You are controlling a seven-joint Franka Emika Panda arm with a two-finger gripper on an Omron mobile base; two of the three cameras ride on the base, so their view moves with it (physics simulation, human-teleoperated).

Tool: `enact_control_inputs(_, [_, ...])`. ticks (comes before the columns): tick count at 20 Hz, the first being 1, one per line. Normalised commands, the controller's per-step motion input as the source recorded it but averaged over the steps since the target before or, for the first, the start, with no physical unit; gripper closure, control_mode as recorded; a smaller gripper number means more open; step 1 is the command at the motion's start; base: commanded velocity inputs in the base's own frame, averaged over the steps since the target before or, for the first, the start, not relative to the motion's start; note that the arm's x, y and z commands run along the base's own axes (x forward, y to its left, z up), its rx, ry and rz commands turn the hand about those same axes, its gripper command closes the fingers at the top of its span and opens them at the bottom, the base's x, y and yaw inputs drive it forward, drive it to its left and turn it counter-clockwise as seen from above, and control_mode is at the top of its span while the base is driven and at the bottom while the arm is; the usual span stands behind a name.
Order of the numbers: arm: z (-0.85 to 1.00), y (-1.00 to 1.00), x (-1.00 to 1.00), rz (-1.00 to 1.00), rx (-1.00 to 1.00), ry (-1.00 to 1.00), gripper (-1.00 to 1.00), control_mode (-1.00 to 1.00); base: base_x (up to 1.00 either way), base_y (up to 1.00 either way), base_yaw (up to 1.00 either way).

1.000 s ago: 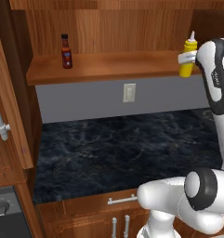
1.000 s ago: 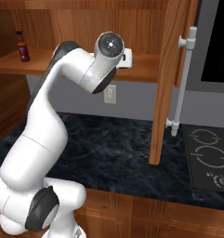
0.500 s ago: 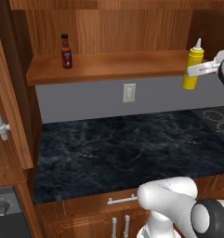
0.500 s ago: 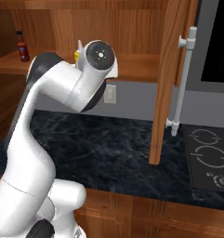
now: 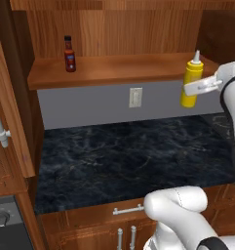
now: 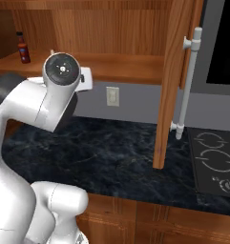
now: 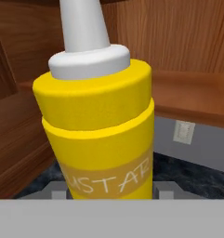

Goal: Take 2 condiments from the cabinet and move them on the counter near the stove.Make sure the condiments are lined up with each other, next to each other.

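Here, the gripper (image 5: 197, 88) clamps a glossy yellow squeeze bottle (image 7: 102, 135) lettered "USTAR", white conical nozzle at 12 o'clock, above the marbled tabletop (image 5: 133, 156).

The tabletop (image 5: 133, 156) lies bare below the cabinet shelf (image 5: 119, 68), with room for a tool to pass along its whole width. On the shelf only the dark red sauce bottle (image 5: 69, 53) stands, far left. The open cabinet door (image 6: 176, 76) with its bar handle (image 6: 188, 86) hangs between the tabletop and the stove (image 6: 214, 159) at right.
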Motion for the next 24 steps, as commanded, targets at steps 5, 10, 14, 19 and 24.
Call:
enact_control_inputs(5, [-0.02,0.19,-0.50,0.00,0.00,-0.01,1.00,-1.00,0.00,0.00,0.00])
enact_control_inputs(10, [-0.13,0.21,-0.45,0.00,0.00,-0.04,1.00,-1.00,0.00,0.00,0.00])
enact_control_inputs(14, [-0.08,0.17,-0.31,0.00,0.00,0.00,1.00,-1.00,0.00,0.00,0.00])
enact_control_inputs(19, [-0.17,0.10,-0.07,0.00,0.00,0.00,1.00,-1.00,0.00,0.00,0.00])
enact_control_inputs(24, [-0.22,0.11,0.00,0.00,0.00,0.00,1.00,-1.00,0.00,0.00,0.00])
